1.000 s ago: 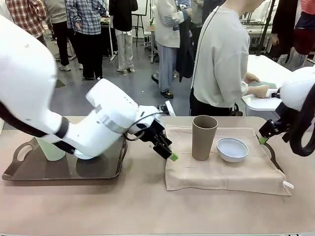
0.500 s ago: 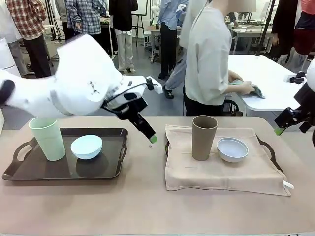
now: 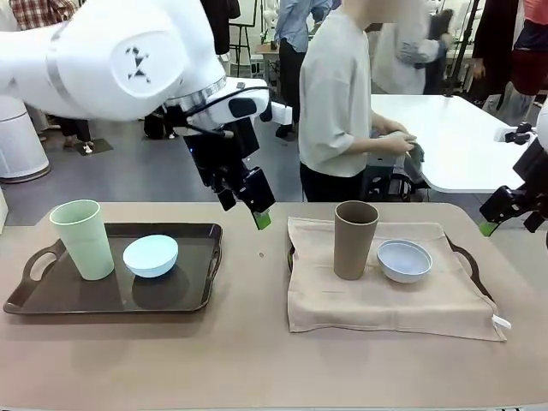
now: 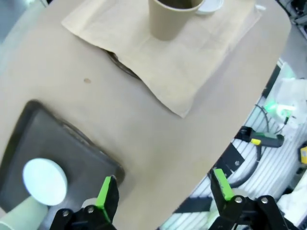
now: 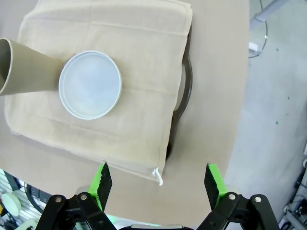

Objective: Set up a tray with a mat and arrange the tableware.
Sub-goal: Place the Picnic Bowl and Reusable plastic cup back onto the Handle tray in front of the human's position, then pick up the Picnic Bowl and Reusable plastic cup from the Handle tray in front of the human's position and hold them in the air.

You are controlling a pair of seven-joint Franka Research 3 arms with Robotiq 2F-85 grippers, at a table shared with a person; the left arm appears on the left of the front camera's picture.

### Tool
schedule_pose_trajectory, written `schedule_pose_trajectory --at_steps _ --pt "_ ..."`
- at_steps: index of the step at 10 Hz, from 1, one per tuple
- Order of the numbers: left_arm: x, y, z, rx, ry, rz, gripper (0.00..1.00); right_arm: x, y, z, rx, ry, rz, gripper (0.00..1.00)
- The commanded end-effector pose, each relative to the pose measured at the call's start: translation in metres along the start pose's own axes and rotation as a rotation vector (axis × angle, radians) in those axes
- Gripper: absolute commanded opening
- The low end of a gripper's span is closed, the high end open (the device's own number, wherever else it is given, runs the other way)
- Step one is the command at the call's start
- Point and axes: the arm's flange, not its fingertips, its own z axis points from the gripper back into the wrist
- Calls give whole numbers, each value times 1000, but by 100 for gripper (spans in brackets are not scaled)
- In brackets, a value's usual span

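Beige table (image 3: 257, 364) — dark tray (image 3: 34, 302) left, mat (image 3: 385, 300) spread right — people (image 3: 334, 94) standing beyond.

On the table (image 3: 248, 360), two trays sit side by side with bare table between them. The left tray (image 3: 103, 300) carries the left tumbler (image 3: 83, 240), upright at its left end, and the left bowl (image 3: 151, 255) just beside it on the right. The right tray (image 3: 473, 267) lies under the mat (image 3: 377, 304). On the mat, the right tumbler (image 3: 355, 240) stands upright, left of the right bowl (image 3: 404, 259) and near it. A person (image 3: 338, 94) stands behind the far edge.
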Motion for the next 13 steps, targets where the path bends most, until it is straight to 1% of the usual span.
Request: schedule_pose_trajectory --at_steps 1,10,11,12,13 --pt "-5 7 -6 1 -40 -24 100 -3 -3 4 -1 -12 -9 100" --pt "-5 7 -6 1 -40 -24 100 -3 -3 4 -1 -12 -9 100" --pt "2 4 -5 6 -20 -6 100 -3 -3 4 -1 -12 -9 100" --pt "9 0 13 62 25 68 100 -1 -3 6 4 -16 -8 100" --pt "-13 22 24 47 57 188 100 -13 -20 12 6 -51 -60 100"
